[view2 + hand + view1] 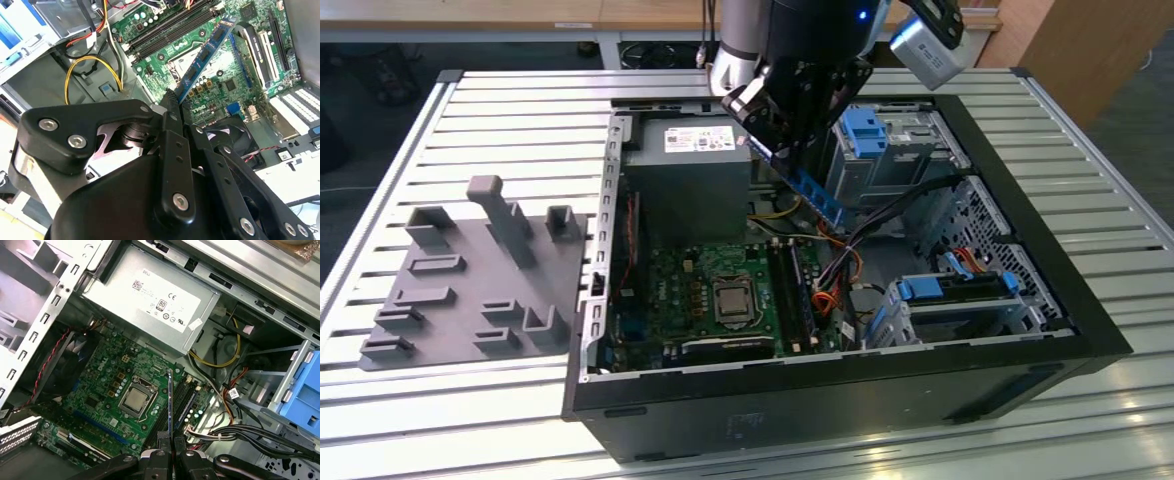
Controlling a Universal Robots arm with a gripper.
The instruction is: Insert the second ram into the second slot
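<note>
Overhead, the claw clamps the blue memory stick by one end, dangling it slantwise over the open computer case, well above the black memory slots, seemingly so its free length can be steered toward them.

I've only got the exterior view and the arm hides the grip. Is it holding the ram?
Observer: Yes. In the second wrist view the gripper is shut on one end of the ram.
Operator: Which side of it shows?
Observer: The chip side, with the free end out over the board.
Operator: Is it in a slot?
Observer: No. In the first wrist view it hangs edge-on above the board, between the CPU and the slots.
</note>
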